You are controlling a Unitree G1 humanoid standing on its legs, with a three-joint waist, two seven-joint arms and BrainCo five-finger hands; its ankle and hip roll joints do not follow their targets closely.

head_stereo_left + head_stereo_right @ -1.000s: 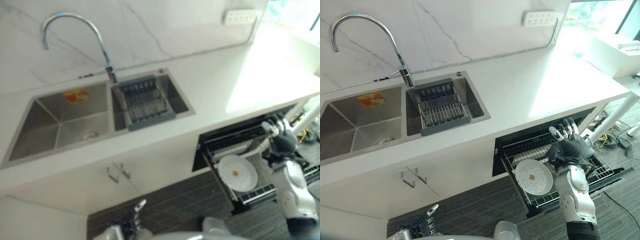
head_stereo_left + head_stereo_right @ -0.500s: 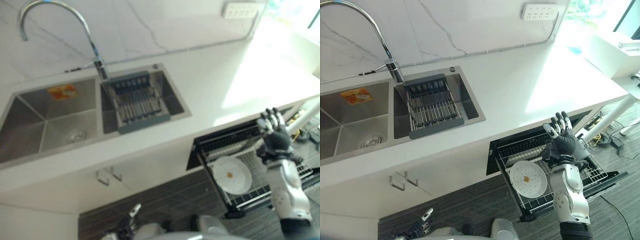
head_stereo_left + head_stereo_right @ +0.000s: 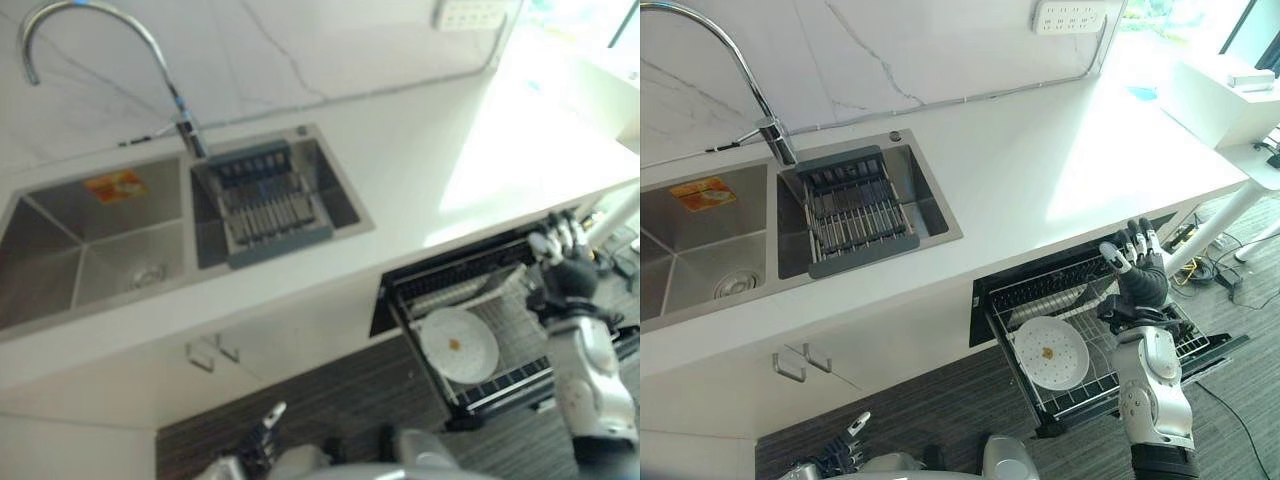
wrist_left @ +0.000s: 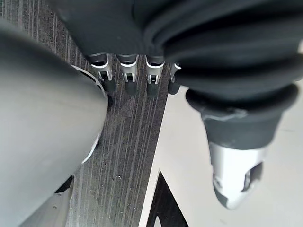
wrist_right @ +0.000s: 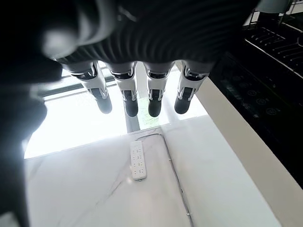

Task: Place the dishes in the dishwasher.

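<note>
A white plate (image 3: 1050,353) with a small orange spot lies flat in the pulled-out dishwasher rack (image 3: 1185,335) under the counter. My right hand (image 3: 1137,275) is raised above the rack's right part, to the right of the plate and apart from it. It is open with straight fingers (image 5: 128,94) and holds nothing. My left hand (image 3: 845,450) hangs low near the floor in front of the cabinets, open, its fingers (image 4: 125,80) pointing down at the dark floor.
A white countertop (image 3: 1060,170) runs above the dishwasher. A double steel sink (image 3: 700,250) sits at the left with a grey drain rack (image 3: 855,210) in its right basin and a curved faucet (image 3: 760,110) behind. A power strip (image 3: 1065,17) is on the wall.
The camera view has shifted. My right hand has drifted slightly to the right over the rack and stays open. The plate lies where it was.
</note>
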